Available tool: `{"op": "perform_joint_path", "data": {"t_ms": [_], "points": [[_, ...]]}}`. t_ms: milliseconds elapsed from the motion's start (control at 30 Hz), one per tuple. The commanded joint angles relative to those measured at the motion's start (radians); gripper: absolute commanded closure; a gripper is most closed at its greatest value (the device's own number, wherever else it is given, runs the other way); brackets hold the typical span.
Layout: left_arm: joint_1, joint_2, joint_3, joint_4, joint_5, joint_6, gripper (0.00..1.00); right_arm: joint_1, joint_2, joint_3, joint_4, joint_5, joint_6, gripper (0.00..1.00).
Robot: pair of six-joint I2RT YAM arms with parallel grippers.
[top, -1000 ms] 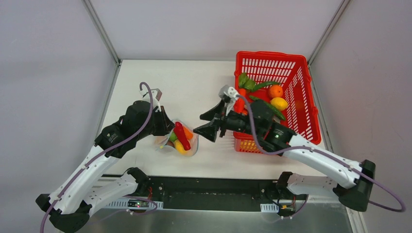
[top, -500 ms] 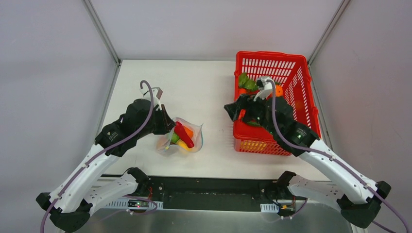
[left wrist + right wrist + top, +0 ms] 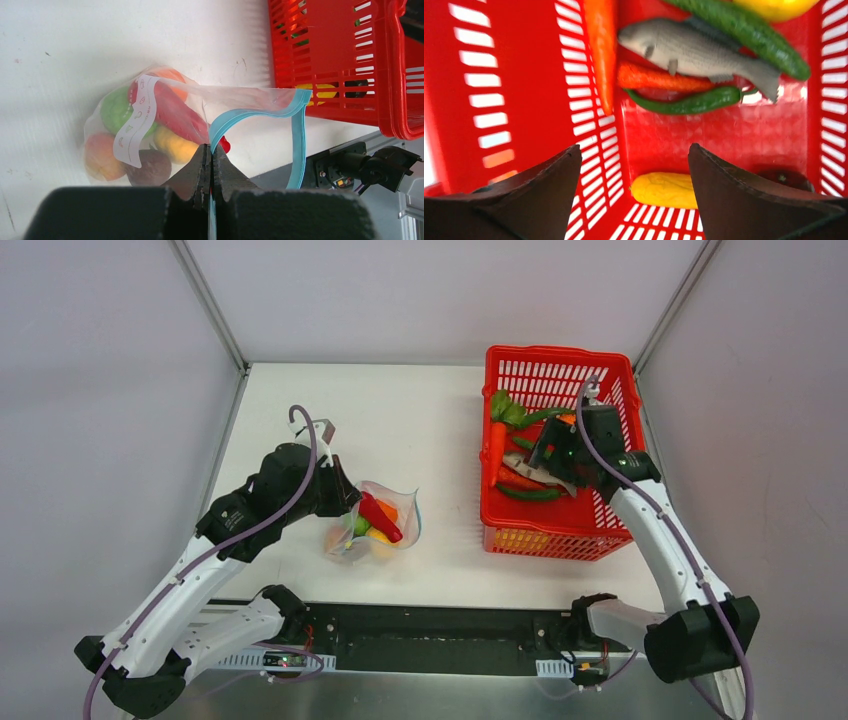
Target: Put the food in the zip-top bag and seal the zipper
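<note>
The clear zip-top bag (image 3: 378, 525) lies left of centre on the table with its mouth open. It holds a red pepper (image 3: 175, 114), green, yellow, peach, orange and dark purple pieces, and shows a white label (image 3: 134, 127). My left gripper (image 3: 211, 149) is shut on the teal zipper strip (image 3: 300, 140) at the bag's mouth; it shows in the top view (image 3: 348, 500) too. My right gripper (image 3: 634, 150) is open and empty inside the red basket (image 3: 560, 353), above a yellow piece (image 3: 664, 190). In the top view it (image 3: 548, 452) hangs over the basket's middle.
The basket (image 3: 514, 60) holds a grey fish (image 3: 694, 50), carrots (image 3: 604, 50), a green chili (image 3: 689, 102), a cucumber (image 3: 749, 35) and a dark piece (image 3: 786, 177). Its mesh walls close in on the right gripper. White enclosure walls stand on three sides.
My right arm has swung right, away from the bag's mouth, and now sits over the basket, open. The left gripper keeps its hold on the bag; the bag shifted slightly.
</note>
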Motion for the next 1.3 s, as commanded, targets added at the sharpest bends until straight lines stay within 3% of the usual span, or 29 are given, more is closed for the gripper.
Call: {"op": "perform_joint_path", "data": {"t_ms": [0,267,900,1267], "points": [[0.01,-0.015,0.026,0.028,0.008,0.003,1.0,-0.011,0.034,-0.015,-0.09,-0.149,-0.021,0.2],[0.01,-0.006,0.026,0.028,0.009,0.008,1.0,-0.01,0.134,-0.023,-0.198,-0.248,-0.059,0.2],[0.01,0.009,0.011,0.048,0.026,0.03,1.0,0.041,0.275,-0.059,-0.397,-0.11,0.034,0.11],[0.011,-0.007,-0.004,0.05,0.03,0.042,1.0,0.056,0.32,-0.145,-0.358,-0.098,0.053,0.04]]}}
